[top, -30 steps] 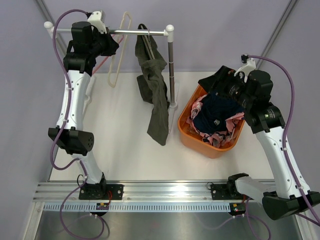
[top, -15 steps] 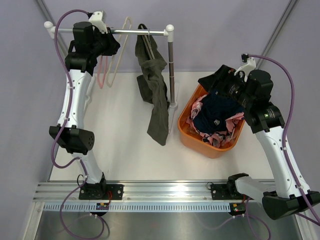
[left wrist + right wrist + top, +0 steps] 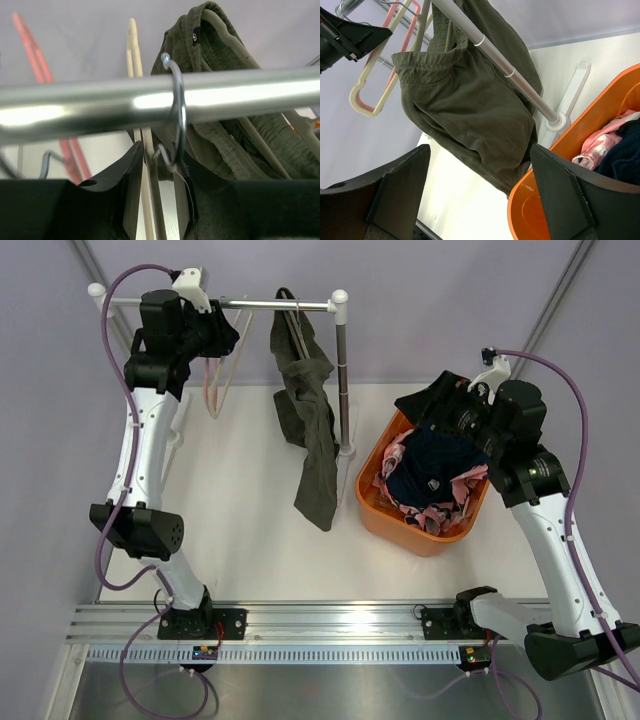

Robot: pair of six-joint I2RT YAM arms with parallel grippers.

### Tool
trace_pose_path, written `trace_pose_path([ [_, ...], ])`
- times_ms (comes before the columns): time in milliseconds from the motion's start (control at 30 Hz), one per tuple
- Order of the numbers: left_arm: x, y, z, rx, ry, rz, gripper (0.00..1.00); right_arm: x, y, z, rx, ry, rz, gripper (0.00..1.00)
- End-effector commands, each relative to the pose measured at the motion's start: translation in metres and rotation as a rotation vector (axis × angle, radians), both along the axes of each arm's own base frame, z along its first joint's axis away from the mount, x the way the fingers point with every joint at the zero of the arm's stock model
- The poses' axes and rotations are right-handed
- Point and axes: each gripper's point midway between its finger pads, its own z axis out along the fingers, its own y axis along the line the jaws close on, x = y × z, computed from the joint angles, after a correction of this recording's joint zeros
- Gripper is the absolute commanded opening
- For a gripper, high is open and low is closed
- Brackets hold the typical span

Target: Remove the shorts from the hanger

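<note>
The olive green shorts (image 3: 315, 440) hang from a hanger (image 3: 290, 325) on the steel rail (image 3: 270, 304); both wrist views show them too (image 3: 225, 145) (image 3: 470, 115). The navy shorts (image 3: 430, 465) and the pink blotched shorts (image 3: 465, 495) lie in the orange basket (image 3: 375, 510). My left gripper (image 3: 222, 335) is up at the rail's left part. Its jaws stand a little apart around the neck of a bare cream hanger (image 3: 132, 45), with a gap on both sides, and that hanger's metal hook (image 3: 179, 100) loops over the rail. My right gripper (image 3: 425, 405) hovers open and empty over the basket's far edge.
A bare pink hanger (image 3: 208, 385) hangs beside the cream one. The rail's upright post (image 3: 343, 380) stands between the olive shorts and the basket. Pale lavender walls close in behind the rack and on both sides.
The left jaws have parted from shut. The cream hanger still hangs at a slant by the pink one. The right arm has not moved.
</note>
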Motion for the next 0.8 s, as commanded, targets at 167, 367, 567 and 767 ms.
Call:
trace_pose_path([
  [167,-0.058,0.013,0.091,-0.016,-0.259,0.045,0.41,-0.01,0.004,0.01,0.009,-0.039,0.026,0.9],
  [367,-0.083,0.01,0.108,-0.037,-0.29,0.031,0.43,-0.01,0.004,0.01,0.01,-0.04,0.021,0.9],
  [567,-0.119,-0.002,0.127,-0.122,-0.333,0.001,0.47,-0.011,0.003,0.006,0.009,-0.032,0.019,0.9],
  [767,-0.137,-0.078,0.117,-0.148,-0.31,-0.137,0.5,-0.012,0.006,0.007,0.01,-0.034,0.029,0.89],
])
